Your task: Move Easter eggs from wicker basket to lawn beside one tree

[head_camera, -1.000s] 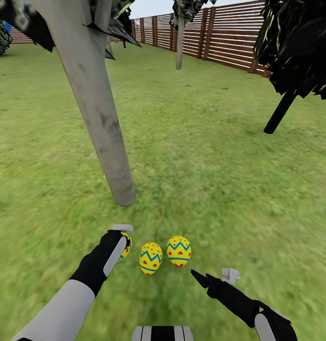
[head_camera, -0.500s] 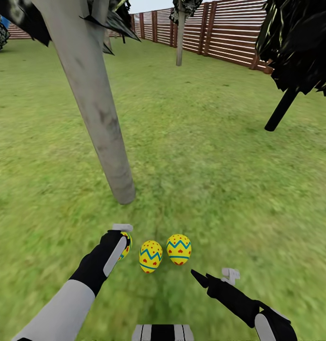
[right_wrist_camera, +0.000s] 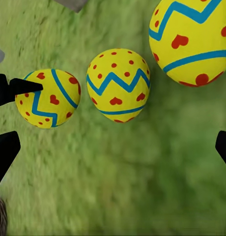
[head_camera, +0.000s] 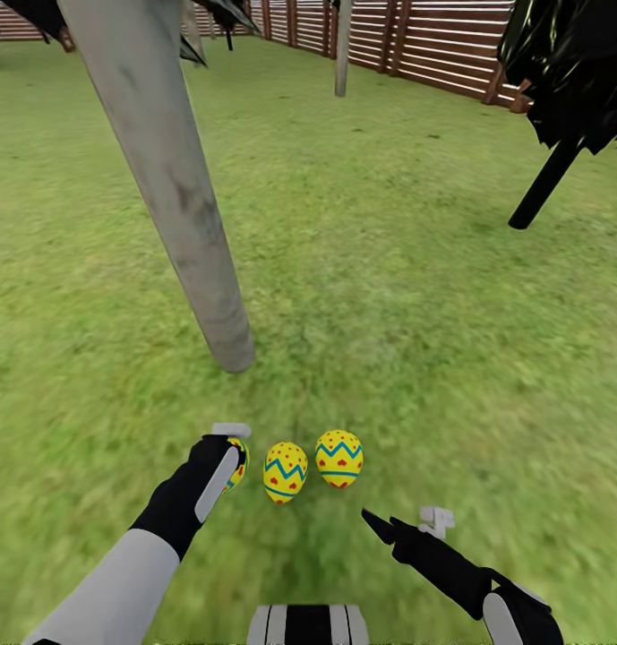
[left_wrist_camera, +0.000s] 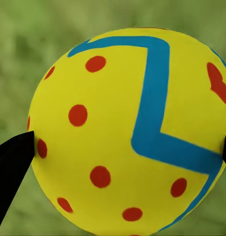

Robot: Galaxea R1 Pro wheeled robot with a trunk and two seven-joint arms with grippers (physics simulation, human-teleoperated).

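Easter eggs: two (head_camera: 285, 472) (head_camera: 339, 458) lie on the lawn (head_camera: 415, 296) near the grey tree trunk (head_camera: 178, 193), the third egg (head_camera: 239, 463) clamped in the left hand (head_camera: 229, 452) beside them awaiting release; the right hand (head_camera: 407, 522) hangs apart, empty.

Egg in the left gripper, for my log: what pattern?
Yellow egg, red dots, blue zigzag; left wrist view.

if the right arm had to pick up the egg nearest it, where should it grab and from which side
Grip the rightmost egg across its widest band, at mid-height, coming from above. It lies on the lawn with the middle egg close on one side, so a low sideways approach by the right end effector would likely nudge it.
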